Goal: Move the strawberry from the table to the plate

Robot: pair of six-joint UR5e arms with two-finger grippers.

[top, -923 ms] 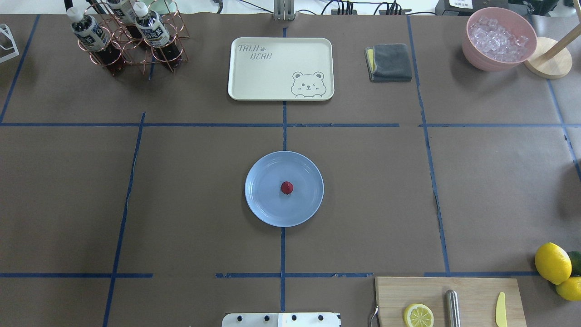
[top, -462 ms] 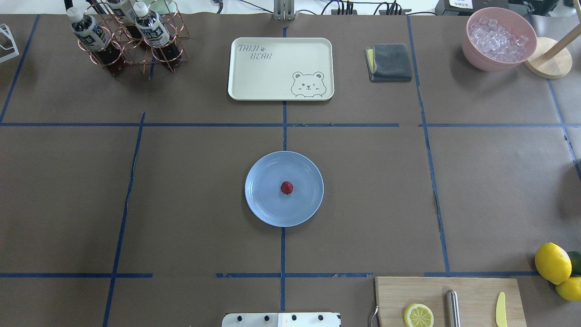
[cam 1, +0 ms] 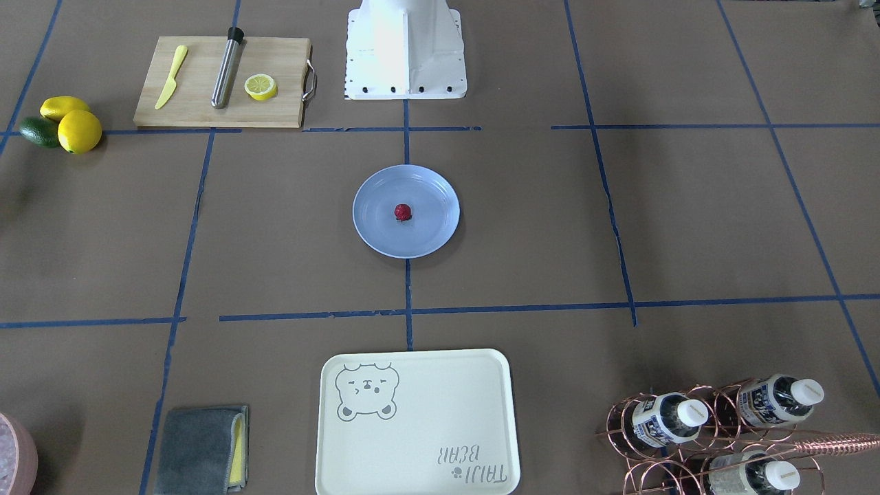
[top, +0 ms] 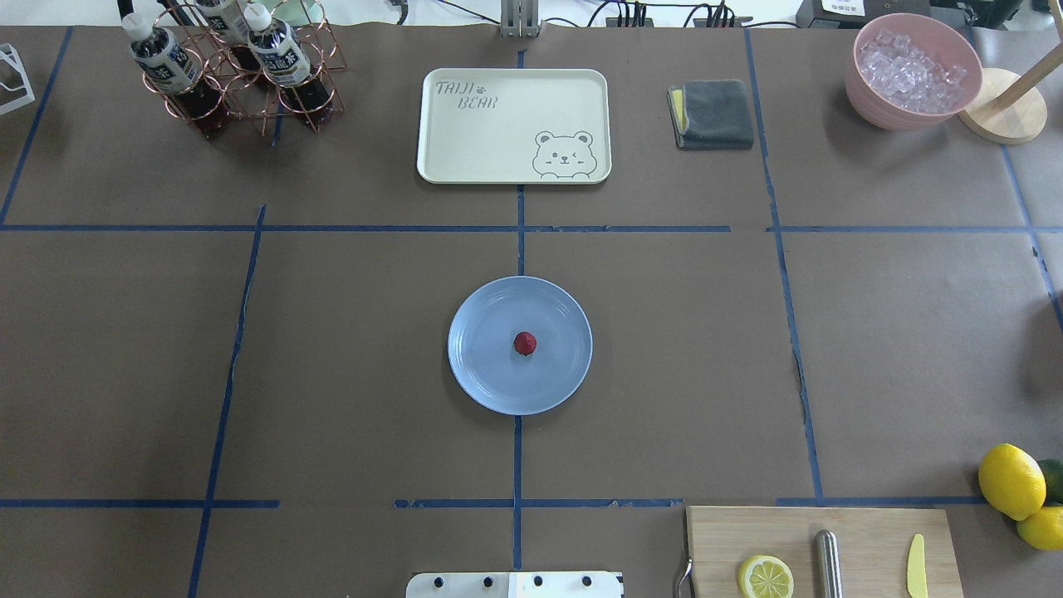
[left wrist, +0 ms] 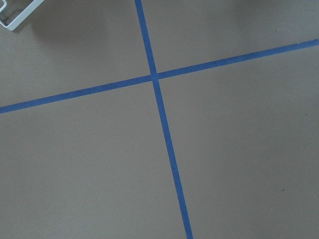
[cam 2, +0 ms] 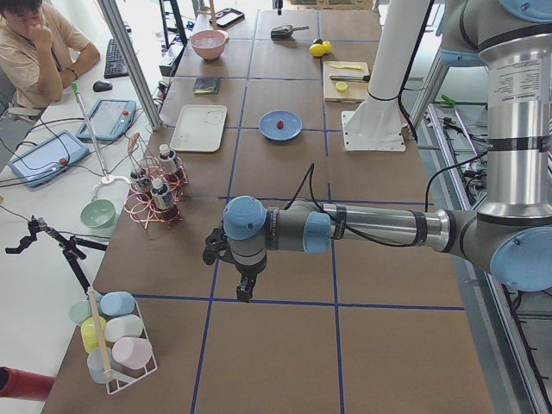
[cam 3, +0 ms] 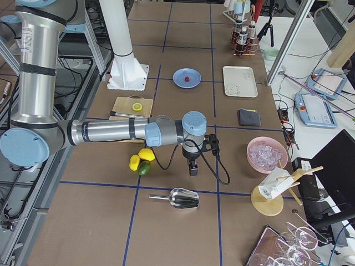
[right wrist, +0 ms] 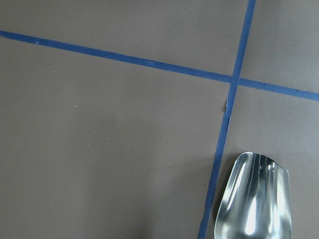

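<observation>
Surface: brown paper-covered table [top: 332, 374], blue-taped.
My grippers: left gripper [cam 2: 245, 291], right gripper [cam 3: 192, 169] hang over bare paper; their opening I cannot tell.
Berry: strawberry [top: 524, 343] rests centred on light-blue plate [top: 486, 382].
Progress: placement looks done; nothing left.

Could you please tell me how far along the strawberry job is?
Done: the strawberry lies near the middle of the plate, off the table. In hand: nothing. The left gripper and right gripper hang over bare table far from the plate, and whether they are open or shut cannot be told. Left: nothing that shows.
</observation>
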